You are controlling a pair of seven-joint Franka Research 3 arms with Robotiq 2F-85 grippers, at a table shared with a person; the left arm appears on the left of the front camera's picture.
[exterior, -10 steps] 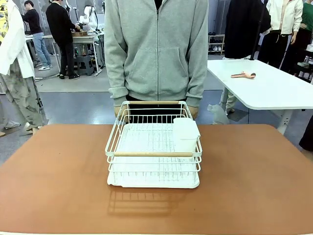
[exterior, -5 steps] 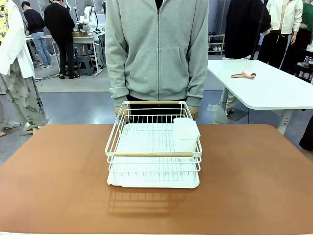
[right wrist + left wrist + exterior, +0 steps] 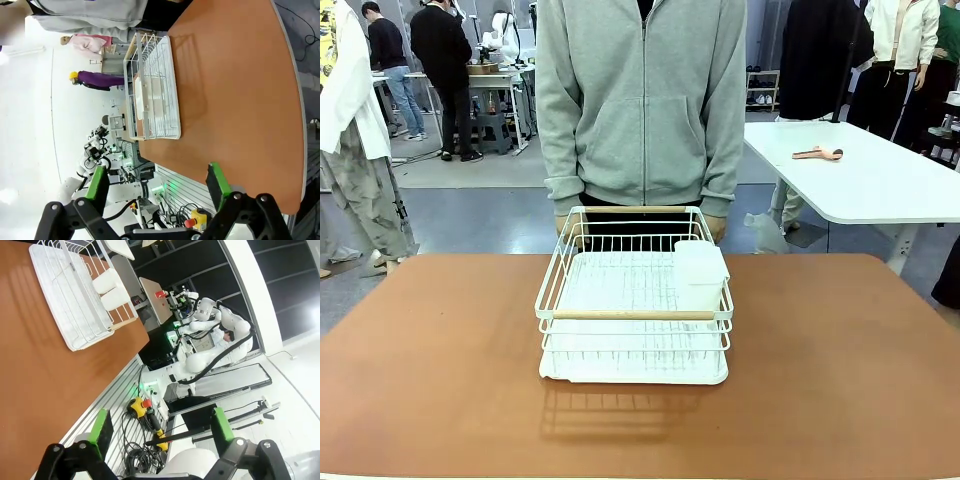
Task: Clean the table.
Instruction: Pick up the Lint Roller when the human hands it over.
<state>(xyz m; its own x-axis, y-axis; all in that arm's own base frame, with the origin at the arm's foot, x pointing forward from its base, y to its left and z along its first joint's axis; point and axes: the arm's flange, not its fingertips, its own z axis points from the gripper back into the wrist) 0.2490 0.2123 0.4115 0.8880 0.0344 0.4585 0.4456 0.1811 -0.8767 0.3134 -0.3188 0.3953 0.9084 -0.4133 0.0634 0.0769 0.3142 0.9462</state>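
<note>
Brown table (image 3: 30, 370) ahead of left pincer (image 3: 161, 426) and right pincer (image 3: 156, 181), touching neither, both splayed

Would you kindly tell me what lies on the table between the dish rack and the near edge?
Nothing: the front view shows that stretch of table bare from the rack to the edge, save the rack's shadow.

A white dish rack (image 3: 633, 314) holds a white tub (image 3: 700, 275) before a person (image 3: 642, 100).
</note>
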